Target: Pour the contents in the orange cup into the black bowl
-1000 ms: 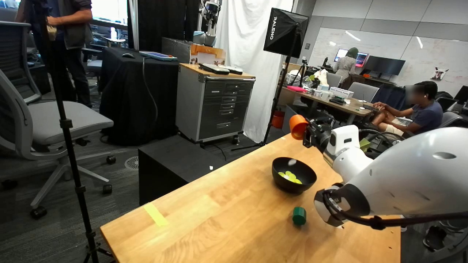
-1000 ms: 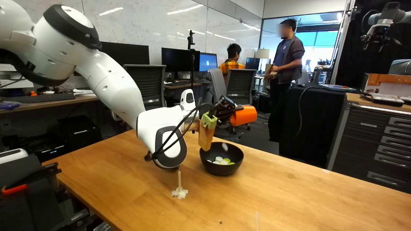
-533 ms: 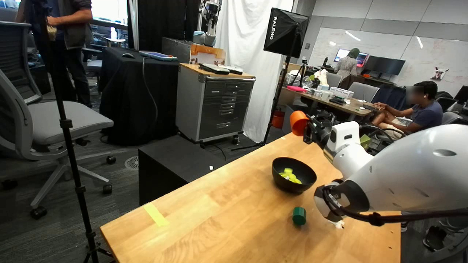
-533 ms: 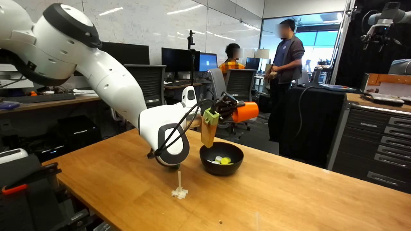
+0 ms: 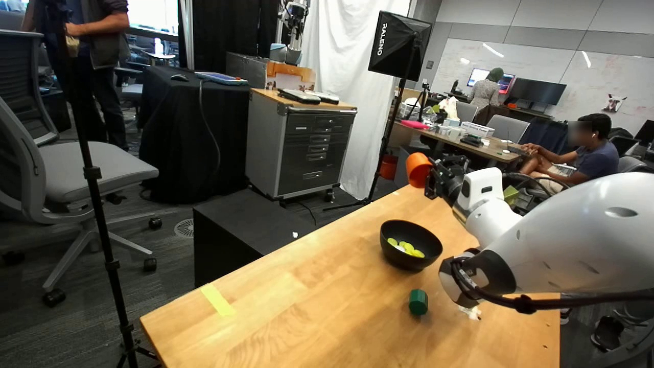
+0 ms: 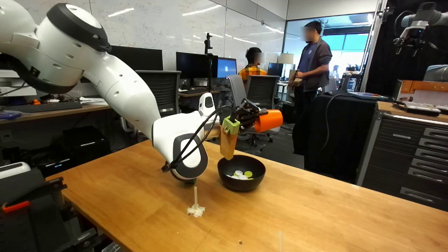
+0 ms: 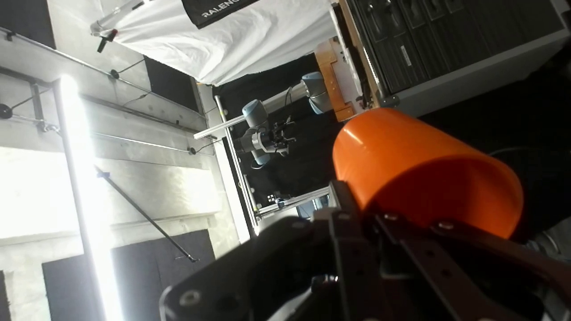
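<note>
My gripper [image 5: 433,178] is shut on the wall of the orange cup [image 5: 419,170], with a finger on either side of the wall in the wrist view [image 7: 361,214]. The cup [image 6: 268,120] is tipped on its side in the air, above and beyond the black bowl [image 5: 428,249]. Its mouth shows in the wrist view [image 7: 450,191], and no pieces show in the visible part of its inside. The bowl [image 6: 241,185] stands upright on the table. The contents [image 5: 407,247], yellow and white round pieces, lie in the bowl in both exterior views [image 6: 242,176].
A small dark green block [image 5: 418,302] stands on the wooden table [image 5: 306,306] near the bowl. A thin peg [image 6: 196,196] stands in a patch of white tape [image 6: 196,210]. Yellow tape [image 5: 218,300] marks the table near an edge. A black box [image 5: 245,225] stands beside the table.
A piece in mid-air over the bowl one second ago is now in it, and the pieces have settled. The gripper and cup have risen slightly and shifted a little.
</note>
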You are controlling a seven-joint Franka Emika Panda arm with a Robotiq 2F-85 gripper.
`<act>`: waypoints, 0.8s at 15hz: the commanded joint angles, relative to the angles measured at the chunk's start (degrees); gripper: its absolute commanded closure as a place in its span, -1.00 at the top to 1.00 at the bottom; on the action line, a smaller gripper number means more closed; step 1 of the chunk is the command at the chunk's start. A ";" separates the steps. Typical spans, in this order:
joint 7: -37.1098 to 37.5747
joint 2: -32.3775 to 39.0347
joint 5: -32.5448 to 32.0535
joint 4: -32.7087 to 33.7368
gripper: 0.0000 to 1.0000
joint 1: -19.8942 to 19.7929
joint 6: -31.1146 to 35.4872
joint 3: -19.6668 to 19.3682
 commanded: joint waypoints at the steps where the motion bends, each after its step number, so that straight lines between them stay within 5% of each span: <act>1: -0.46 -0.15 0.93 -1.18 -0.92 0.04 1.29 0.59; 12: 13.41 -4.49 -1.38 -11.64 -0.92 4.91 1.09 2.62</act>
